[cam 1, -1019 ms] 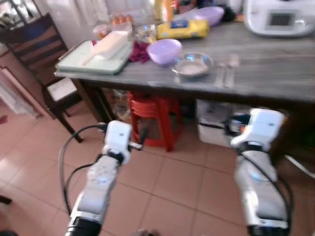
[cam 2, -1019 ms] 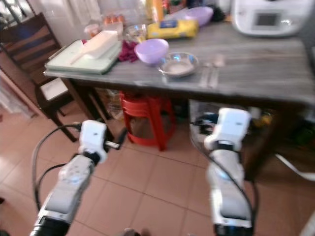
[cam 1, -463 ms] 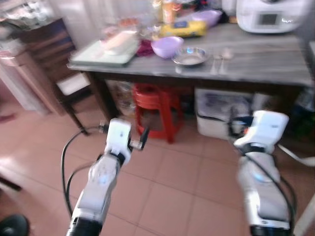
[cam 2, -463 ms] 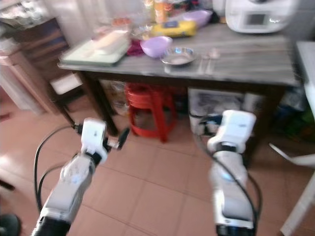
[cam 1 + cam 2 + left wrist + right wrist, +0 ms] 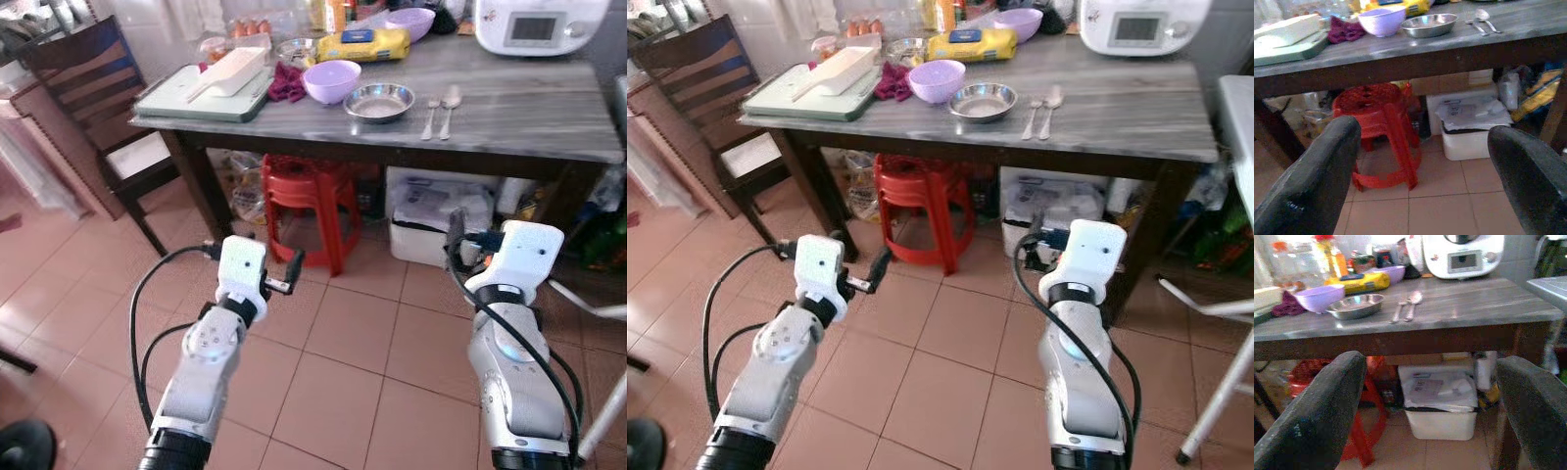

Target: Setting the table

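Since half a second ago the head camera has steadied and lifted, so the table [image 5: 549, 117] now reads sharp and sits higher in view; both arms are held out at about table-top height as before, well short of the table's near edge. Left gripper [image 5: 1420, 166] has its fingers spread wide with nothing between them, and so does the right gripper [image 5: 1430, 406].

On the table, a steel bowl [image 5: 379, 100] sits near the middle of the near edge, with a purple bowl [image 5: 332, 80] just beside it toward the left. A fork [image 5: 430, 106] and spoon [image 5: 449, 101] lie side by side just right of the steel bowl. A tray [image 5: 186, 100] fills the left end. A white appliance [image 5: 541, 23] stands at the far right corner. Under the table are a red stool [image 5: 309, 206] and a white bin [image 5: 436, 220].
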Robot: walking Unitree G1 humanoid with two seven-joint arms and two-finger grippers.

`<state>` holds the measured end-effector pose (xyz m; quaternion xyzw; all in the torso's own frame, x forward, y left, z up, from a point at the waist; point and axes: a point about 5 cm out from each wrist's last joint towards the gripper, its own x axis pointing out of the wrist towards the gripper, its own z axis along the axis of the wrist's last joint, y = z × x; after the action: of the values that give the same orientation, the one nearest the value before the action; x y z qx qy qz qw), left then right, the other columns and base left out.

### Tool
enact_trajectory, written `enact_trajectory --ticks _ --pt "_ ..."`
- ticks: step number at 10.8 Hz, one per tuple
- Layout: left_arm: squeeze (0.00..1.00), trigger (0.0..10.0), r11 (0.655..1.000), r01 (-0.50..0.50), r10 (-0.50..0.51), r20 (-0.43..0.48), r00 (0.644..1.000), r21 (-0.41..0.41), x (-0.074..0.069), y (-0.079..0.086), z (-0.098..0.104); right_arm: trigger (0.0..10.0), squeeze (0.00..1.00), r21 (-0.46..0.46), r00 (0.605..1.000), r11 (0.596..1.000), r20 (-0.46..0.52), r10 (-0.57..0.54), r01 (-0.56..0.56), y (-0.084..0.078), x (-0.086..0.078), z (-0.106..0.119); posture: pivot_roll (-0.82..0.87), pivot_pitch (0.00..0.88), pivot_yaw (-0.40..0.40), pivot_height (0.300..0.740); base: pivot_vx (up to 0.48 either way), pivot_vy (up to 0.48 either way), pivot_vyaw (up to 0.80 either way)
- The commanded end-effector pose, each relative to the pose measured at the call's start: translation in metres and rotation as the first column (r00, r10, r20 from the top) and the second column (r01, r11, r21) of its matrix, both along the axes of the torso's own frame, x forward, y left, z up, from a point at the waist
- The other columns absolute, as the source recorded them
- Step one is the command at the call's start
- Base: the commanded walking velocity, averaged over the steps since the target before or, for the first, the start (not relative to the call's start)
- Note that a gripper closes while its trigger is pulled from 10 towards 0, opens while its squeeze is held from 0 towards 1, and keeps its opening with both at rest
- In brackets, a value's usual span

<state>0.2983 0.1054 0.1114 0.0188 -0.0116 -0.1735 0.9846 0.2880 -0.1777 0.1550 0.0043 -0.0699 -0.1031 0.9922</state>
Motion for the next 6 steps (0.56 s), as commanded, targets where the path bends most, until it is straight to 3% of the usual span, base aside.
enact_trajectory --ticks 1,2,3,5,6 --pt "0.0 10.0 1.0 0.003 -0.003 -0.01 1.0 0.004 -0.0006 0.0021 -0.0032 10.0 0.0 0.002 1.0 1.0 0.002 0.012 -0.012 0.0029 -0.0002 0.0012 -0.11 0.08 0.135 0.74 0.0 0.0 0.0" --pt "0.0 10.0 1.0 0.012 -0.012 -0.005 1.0 0.009 -0.0005 0.001 -0.0034 10.0 0.0 0.002 1.0 1.0 0.003 0.016 -0.016 0.0024 0.0001 0.0017 -0.11 0.079 0.134 0.74 0.0 0.0 0.0" --pt "0.0 10.0 1.0 0.021 -0.021 -0.003 1.0 0.004 -0.0004 0.0002 -0.0031 10.0 0.0 -0.001 1.0 1.0 0.005 0.018 -0.018 0.0029 0.0002 0.0024 -0.12 0.081 0.135 0.74 0.0 0.0 -0.8" --pt "0.0 10.0 0.999 0.052 -0.052 0.005 0.999 -0.016 -0.0018 -0.0028 -0.0011 10.0 0.0 -0.002 1.0 1.0 0.012 0.017 -0.017 0.0024 -0.0004 0.003 -0.12 0.078 0.136 0.74 0.0 0.0 0.0" --pt "0.0 10.0 0.998 0.061 -0.061 0.009 0.998 -0.024 -0.0024 -0.0036 -0.0003 10.0 0.0 -0.002 1.0 1.0 0.014 0.015 -0.015 0.0021 -0.0007 0.0032 -0.12 0.078 0.136 0.74 0.0 -0.322 0.0"
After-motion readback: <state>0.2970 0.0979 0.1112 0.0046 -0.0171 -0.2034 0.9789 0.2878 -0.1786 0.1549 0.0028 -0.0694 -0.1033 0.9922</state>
